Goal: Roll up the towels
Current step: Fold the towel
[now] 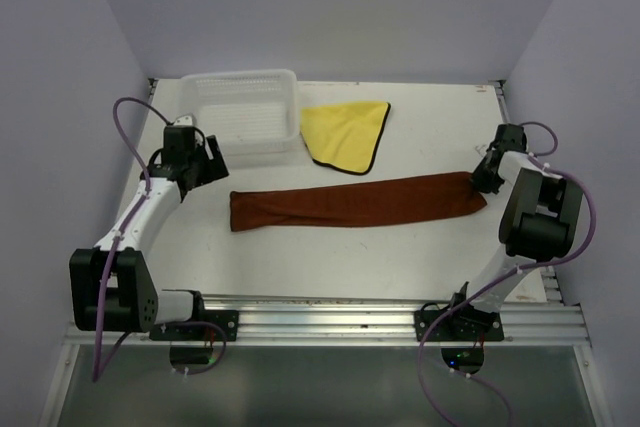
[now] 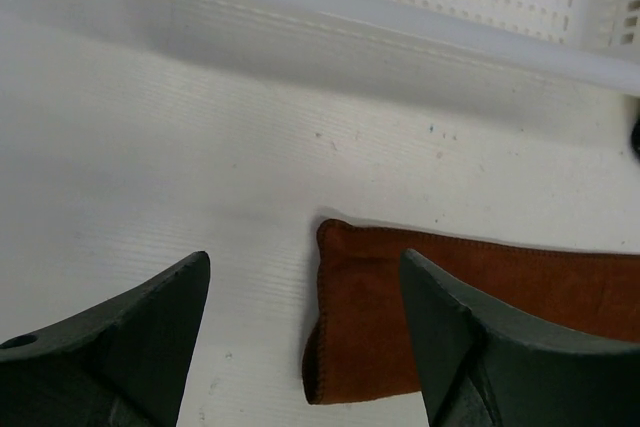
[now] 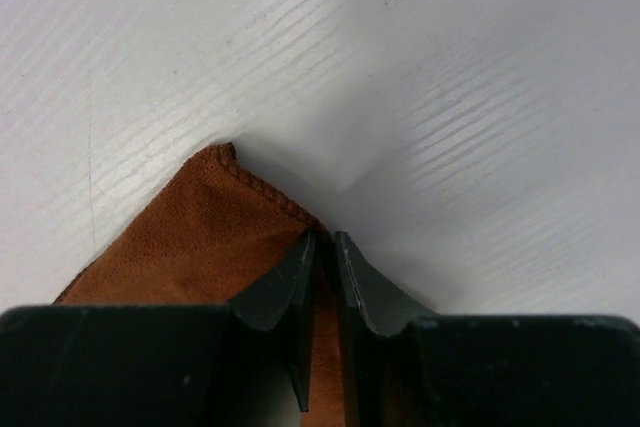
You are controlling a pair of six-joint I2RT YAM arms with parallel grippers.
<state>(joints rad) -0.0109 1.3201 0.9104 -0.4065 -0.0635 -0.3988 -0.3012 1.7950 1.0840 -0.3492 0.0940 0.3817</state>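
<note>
Top external view first: the white table (image 1: 400,257) takes up most of the shot, both arms bolted at the near edge. Biggest thing on it is the brown towel (image 1: 350,205), folded into a long narrow strip lying flat across the middle, running left to right and not rolled at all. Behind it, toward the back left, sits the white mesh basket (image 1: 240,77). Just beside the basket on its right is the yellow towel (image 1: 345,132) with a dark hem, lying flat and a bit skewed, apart from the brown one.

Now the grippers. The left gripper (image 1: 205,162) hangs over bare table just behind and left of the strip's left end with its jaws spread wide and nothing in them. On the left wrist view the brown towel's (image 2: 470,317) short end shows between the two fingers (image 2: 150,347), basket wall across the top.

The right gripper (image 1: 480,179) is down at the far right end of the strip. Right wrist view shows it (image 3: 325,237) pinched almost closed on the brown cloth (image 3: 190,247) right by a corner, fabric caught between the fingers.
</note>
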